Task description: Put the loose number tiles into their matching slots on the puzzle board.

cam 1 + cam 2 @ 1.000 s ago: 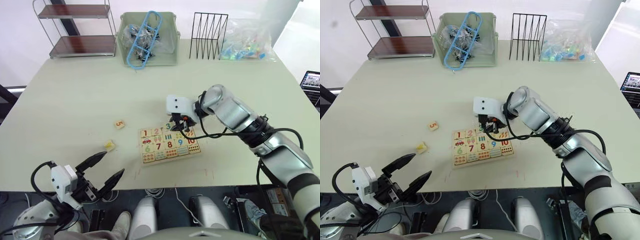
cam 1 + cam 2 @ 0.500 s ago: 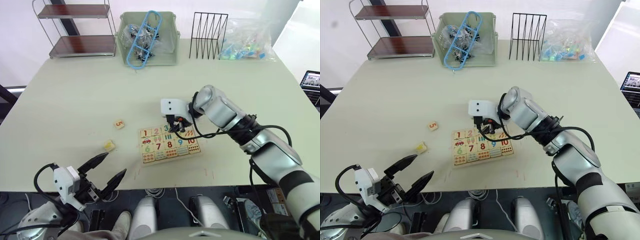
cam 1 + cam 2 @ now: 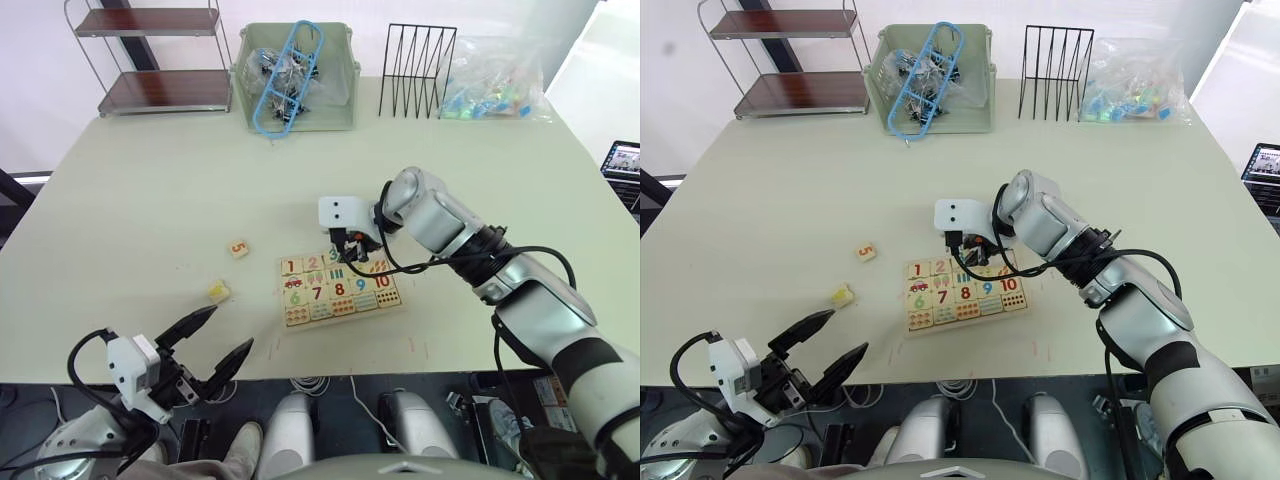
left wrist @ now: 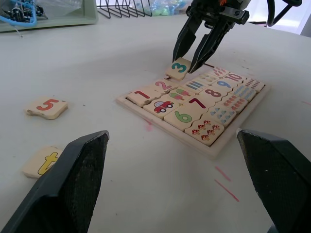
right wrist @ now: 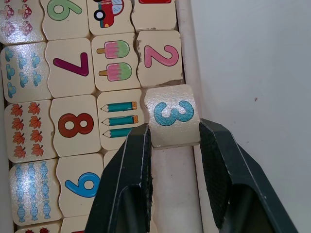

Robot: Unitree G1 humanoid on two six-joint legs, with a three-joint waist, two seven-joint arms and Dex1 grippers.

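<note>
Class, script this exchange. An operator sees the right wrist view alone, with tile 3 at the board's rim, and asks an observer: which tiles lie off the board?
Observer: Tile 5 lies on the table, to the left of the puzzle board.
Operator: Any other?
Observer: A yellow-digit tile lies closer to the table's front edge, also left of the board.
Operator: And the left gripper?
Observer: The left gripper is open at the front edge, holding nothing.
</note>
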